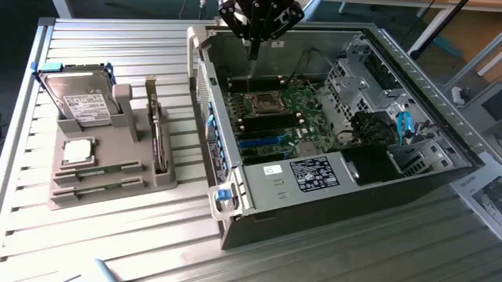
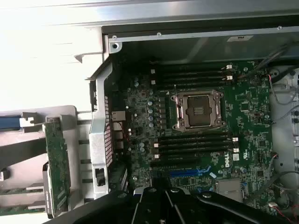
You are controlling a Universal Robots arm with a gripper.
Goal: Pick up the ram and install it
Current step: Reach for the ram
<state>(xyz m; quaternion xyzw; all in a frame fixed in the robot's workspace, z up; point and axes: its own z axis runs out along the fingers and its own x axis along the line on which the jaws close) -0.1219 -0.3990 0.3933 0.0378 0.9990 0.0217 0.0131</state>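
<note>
1. The gripper (image 1: 253, 56) has its jaws pinched shut on themselves, with no part in them. In the wrist view the gripper (image 2: 164, 205) shows as dark fingers closed together.
2. It hangs over the open computer case (image 1: 439, 176), near the far wall, high above the motherboard (image 1: 302, 117).
3. Below it lie the open processor socket (image 2: 196, 109) and the dark memory slots (image 2: 191, 74) on either side of it.
4. The ram (image 1: 100, 171) lies flat in a slot of the grey holder (image 1: 102, 201), well apart from the gripper, at the exterior view's left.
5. A second stick (image 1: 94, 189) like it lies in the next slot, just beside it.
6. The same holder carries a square silver chip (image 1: 79, 151), a hard drive (image 1: 79, 100) and a brownish card (image 1: 159, 138) standing on edge.
</note>
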